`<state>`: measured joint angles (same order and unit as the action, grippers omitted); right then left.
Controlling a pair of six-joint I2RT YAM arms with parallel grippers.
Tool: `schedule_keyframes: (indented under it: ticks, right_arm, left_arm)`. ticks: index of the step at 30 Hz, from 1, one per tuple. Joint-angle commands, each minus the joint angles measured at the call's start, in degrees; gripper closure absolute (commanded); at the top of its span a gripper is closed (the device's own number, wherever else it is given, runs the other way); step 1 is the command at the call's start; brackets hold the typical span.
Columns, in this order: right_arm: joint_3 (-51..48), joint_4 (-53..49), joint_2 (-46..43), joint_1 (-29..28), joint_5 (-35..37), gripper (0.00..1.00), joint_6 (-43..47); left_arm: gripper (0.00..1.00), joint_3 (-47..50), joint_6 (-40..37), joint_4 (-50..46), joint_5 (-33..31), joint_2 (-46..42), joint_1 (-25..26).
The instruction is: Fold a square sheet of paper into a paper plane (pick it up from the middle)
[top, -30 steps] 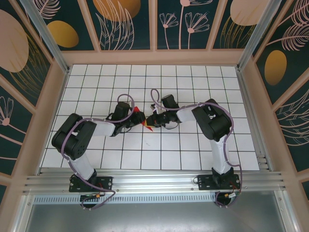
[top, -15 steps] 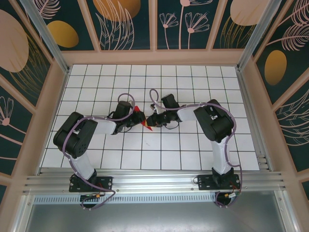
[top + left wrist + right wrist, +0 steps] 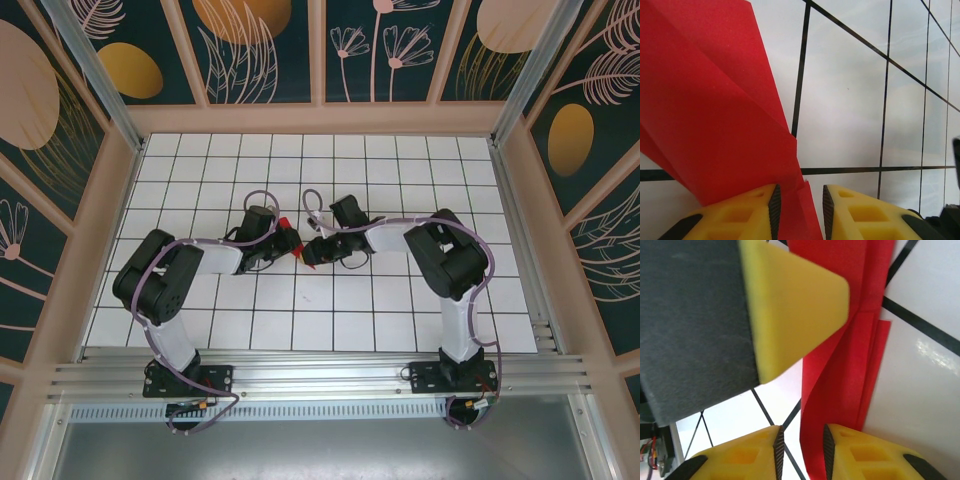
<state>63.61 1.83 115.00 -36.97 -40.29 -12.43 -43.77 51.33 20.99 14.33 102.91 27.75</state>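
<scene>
As my right gripper (image 3: 801, 434) slackens to a narrow gap around the paper plane (image 3: 715, 125) — pinch released — my left gripper (image 3: 799, 195) stands part open over it, crease likely set.

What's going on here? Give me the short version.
Both arms are working on a folded red paper in the middle of the tiled table. The left gripper stands part open over the folded layers. The right gripper straddles another part with slack jaws, leaving a gap beside the paper.
</scene>
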Motion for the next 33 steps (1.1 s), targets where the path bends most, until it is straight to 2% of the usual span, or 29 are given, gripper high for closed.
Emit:
schedule_keyframes:
  ticks: [1,15,33]
  right_arm:
    - [-0.67,-0.71,-2.97,-0.97,4.61,0.70,3.30]
    - [-6.39,5.12,-8.67,-4.32,15.73,0.70,8.92]
    - [-3.81,3.73,-4.53,-6.76,24.53,0.68,10.64]
  left_arm:
    - [0.69,-1.38,1.28,-1.99,-1.05,1.21,-0.24]
    - [0.70,-2.68,1.64,-2.86,-1.23,1.45,-0.24]
    - [0.70,-3.65,1.70,-3.22,-0.88,1.49,-0.24]
